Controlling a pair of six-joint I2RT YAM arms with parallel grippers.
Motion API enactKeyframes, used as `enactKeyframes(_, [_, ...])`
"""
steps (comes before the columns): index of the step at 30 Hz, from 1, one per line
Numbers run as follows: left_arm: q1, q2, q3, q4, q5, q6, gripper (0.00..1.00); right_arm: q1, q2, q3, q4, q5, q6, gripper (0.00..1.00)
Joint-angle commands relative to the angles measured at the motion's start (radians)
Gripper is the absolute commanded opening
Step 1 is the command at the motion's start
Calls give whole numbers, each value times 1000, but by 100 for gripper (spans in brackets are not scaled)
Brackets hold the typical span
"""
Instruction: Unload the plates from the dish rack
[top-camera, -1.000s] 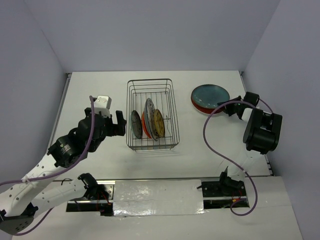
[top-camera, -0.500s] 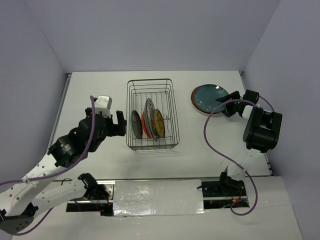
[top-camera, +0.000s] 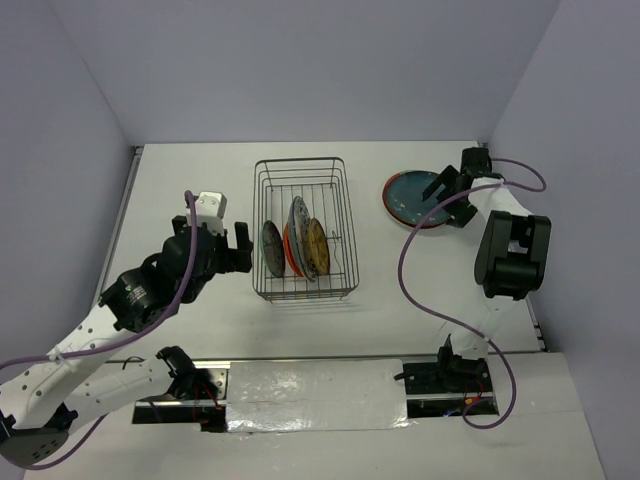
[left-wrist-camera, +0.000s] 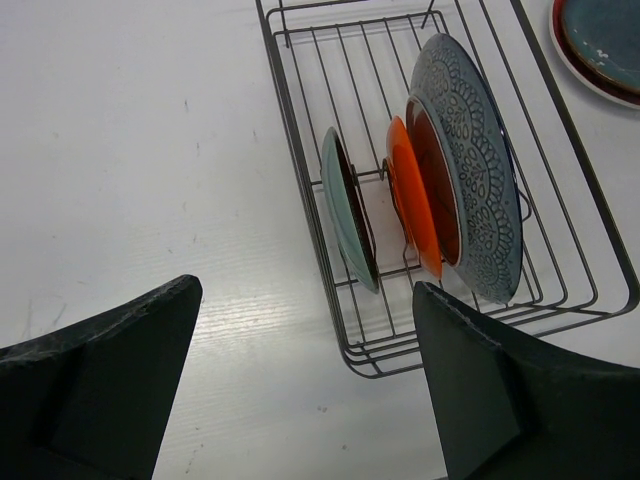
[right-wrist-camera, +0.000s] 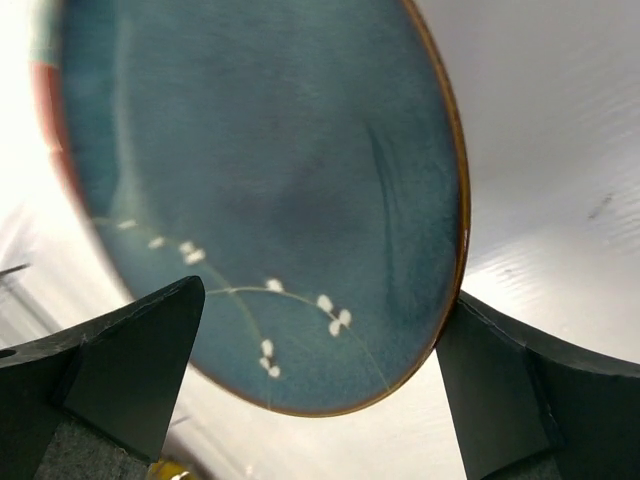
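The dish rack (top-camera: 344, 215) of dark wire stands mid-table with plates upright in it: a small teal one (top-camera: 271, 247), a red-orange one (top-camera: 290, 255), a patterned grey-white one (top-camera: 299, 220) and a yellowish one (top-camera: 317, 247). My left gripper (top-camera: 238, 247) is open just left of the rack, nothing between its fingers; its wrist view shows the rack's near corner (left-wrist-camera: 375, 360) and the small teal plate (left-wrist-camera: 345, 215). At the right a teal blossom plate (top-camera: 412, 195) lies flat on a red plate (right-wrist-camera: 45, 110). My right gripper (right-wrist-camera: 320, 390) hangs open over the teal plate's (right-wrist-camera: 260, 170) edge, not holding it.
The white table's right edge and the side wall (top-camera: 560, 150) are close behind the right arm. A purple cable (top-camera: 410, 260) loops over the table between the rack and the right arm.
The right gripper has opened and let go of the teal blossom plate, which now lies on the red plate; the right wrist has swung toward the far side. The left arm barely moved.
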Motion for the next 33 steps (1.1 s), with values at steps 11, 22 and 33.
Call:
enactKeyframes(11, [-1,12,10,0,-30,-13,100,79,101,148,-211,146,-91,100])
enactKeyframes(22, [-1,48,14,5,2,-15,99,79,115,156,-157,-80,-163,100])
enactKeyframes(33, [-1,137,112,5,22,-107,100,82,-152,-98,-106,-9,-169,100])
